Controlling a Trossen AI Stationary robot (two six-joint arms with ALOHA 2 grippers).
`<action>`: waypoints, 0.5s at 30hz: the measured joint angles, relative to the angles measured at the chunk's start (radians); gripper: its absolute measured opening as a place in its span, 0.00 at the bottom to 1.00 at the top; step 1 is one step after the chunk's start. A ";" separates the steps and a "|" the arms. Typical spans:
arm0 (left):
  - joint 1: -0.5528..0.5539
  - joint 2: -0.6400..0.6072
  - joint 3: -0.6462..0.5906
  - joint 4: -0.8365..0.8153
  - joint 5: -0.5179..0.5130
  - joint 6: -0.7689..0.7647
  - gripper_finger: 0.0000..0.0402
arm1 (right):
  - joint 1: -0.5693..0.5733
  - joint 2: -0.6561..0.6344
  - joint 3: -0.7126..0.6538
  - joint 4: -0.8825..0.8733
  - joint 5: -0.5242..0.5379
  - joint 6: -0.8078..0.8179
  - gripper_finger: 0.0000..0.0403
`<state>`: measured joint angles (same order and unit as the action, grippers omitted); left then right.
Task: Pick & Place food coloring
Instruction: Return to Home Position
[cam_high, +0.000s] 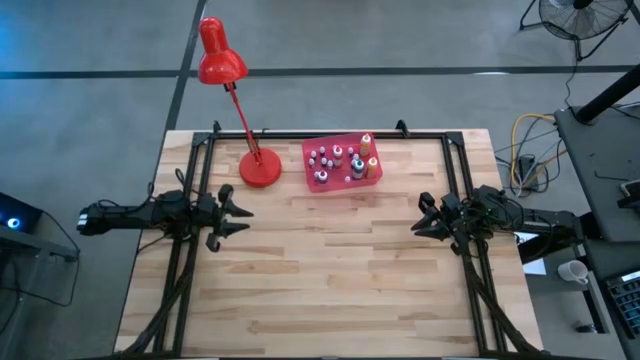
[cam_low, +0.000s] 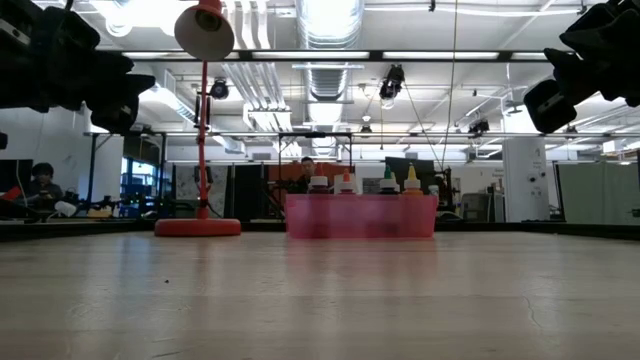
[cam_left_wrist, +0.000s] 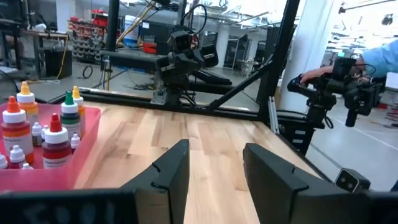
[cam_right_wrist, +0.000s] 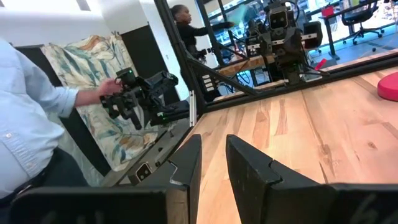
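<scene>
The food coloring (cam_high: 340, 160) is being contained by a pink tray (cam_high: 378, 178) beside a red lamp (cam_high: 260, 168); left gripper (cam_high: 238, 212) and right gripper (cam_high: 420, 215), jaws parted and empty, are being held clear.

The desk (cam_high: 330, 270) is a pale top of wooden planks. A red lamp (cam_high: 260, 170) stands on its round base near the far edge. A pink tray (cam_high: 306, 165) sits just beside it. A black frame (cam_high: 285, 134) borders the far edge and both sides.

Bottles (cam_high: 338, 153) in tray (cam_high: 340, 186), table (cam_high: 330, 280) rear centre; lamp (cam_high: 260, 168) just left; left gripper (cam_high: 238, 212), right gripper (cam_high: 424, 217) at side edges.
</scene>
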<state>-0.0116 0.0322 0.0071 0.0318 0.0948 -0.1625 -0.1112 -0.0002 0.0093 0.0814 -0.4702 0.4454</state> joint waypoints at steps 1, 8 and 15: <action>0.000 0.000 0.000 0.000 0.000 -0.004 0.31 | 0.000 0.000 0.000 0.000 0.000 0.000 0.17; 0.000 0.000 0.000 0.002 0.000 -0.006 0.31 | -0.011 0.000 0.000 0.000 0.000 0.000 0.17; 0.000 0.000 0.000 0.002 0.000 -0.006 0.31 | -0.016 0.000 0.000 0.000 0.000 0.000 0.17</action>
<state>-0.0120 0.0326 0.0071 0.0341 0.0952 -0.1688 -0.1277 -0.0002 0.0093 0.0816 -0.4702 0.4453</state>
